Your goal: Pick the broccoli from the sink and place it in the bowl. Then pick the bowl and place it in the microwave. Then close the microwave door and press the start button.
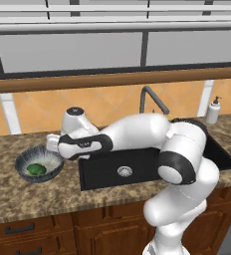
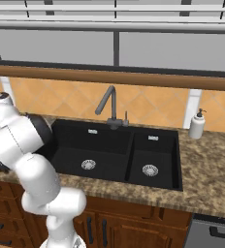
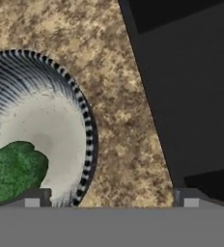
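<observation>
One relation decides the next move: where the bowl point(image 3: 41, 125) sits against the hand point(image 3: 111, 198).

- Broccoli point(image 1: 36, 169) is already lying inside the bowl, low on the pale inner face. In the hand view it sits at about 8 o'clock of the bowl's interior, partly cut off by the frame edge.
- Bowl stands upright on the granite surface point(image 1: 48, 194), just beside the sink point(image 1: 137, 169), off the basin's left edge. In the left base view it's at roughly 9 o'clock from the sink's left drain.
- Hand hangs above the strip of surface between bowl and sink. Jaws are spread to full width and carry nothing. In the hand view, one fingertip point(image 3: 34, 198) is over the bowl's near rim and the other fingertip point(image 3: 189, 198) is over the sink's edge.
- So the bowl centre lies toward 9 o'clock of the hand camera's centre, not under it. The rim section nearest the hand runs roughly 12-to-6 in that view.
- Bowl is round, so there's no long axis to align with; only the rim tangent matters.

Judgement: first step looks done, and the bowl pick is next. The hand likely needs to shift toward the bowl so one finger drops inside the rim and one outside, clear of the broccoli. Risk: pinching too near the broccoli side, or tipping the shallow bowl on lift.

The microwave isn't visible here, so I can't tell its door state.
</observation>
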Available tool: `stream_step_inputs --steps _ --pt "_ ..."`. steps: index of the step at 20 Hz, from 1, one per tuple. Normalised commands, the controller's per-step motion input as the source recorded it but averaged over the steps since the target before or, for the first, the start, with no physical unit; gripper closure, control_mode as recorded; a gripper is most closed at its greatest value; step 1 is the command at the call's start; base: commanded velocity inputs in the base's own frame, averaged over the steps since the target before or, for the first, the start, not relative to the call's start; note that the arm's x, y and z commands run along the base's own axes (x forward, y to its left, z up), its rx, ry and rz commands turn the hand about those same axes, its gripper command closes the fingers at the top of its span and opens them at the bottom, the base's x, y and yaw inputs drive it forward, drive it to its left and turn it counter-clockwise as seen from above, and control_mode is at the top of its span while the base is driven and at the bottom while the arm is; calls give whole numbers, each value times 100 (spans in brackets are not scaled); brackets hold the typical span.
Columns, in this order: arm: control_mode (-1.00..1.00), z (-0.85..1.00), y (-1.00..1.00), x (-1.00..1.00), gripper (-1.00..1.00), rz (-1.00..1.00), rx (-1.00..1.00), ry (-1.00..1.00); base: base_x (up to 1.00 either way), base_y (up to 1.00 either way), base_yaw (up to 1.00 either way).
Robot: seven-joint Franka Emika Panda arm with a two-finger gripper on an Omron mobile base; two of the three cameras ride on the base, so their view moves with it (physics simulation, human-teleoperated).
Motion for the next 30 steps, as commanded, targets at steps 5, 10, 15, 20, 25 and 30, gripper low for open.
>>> stream_step_inputs --steps 5,10,15,20,25,30 --pt "-100 -15 40 47 -100 0 0 7 0 0 0" --pt "-100 -29 11 21 -100 0 0 5 0 0 0" --pt "-100 -25 0 2 -100 0 0 0 0 0 0" --pt "-100 -25 0 0 -100 0 0 0 0 0 0" --pt "-100 -27 0 0 100 0 0 0 0 0 0" --pt "-100 -7 0 -3 100 0 0 -2 0 0 0"
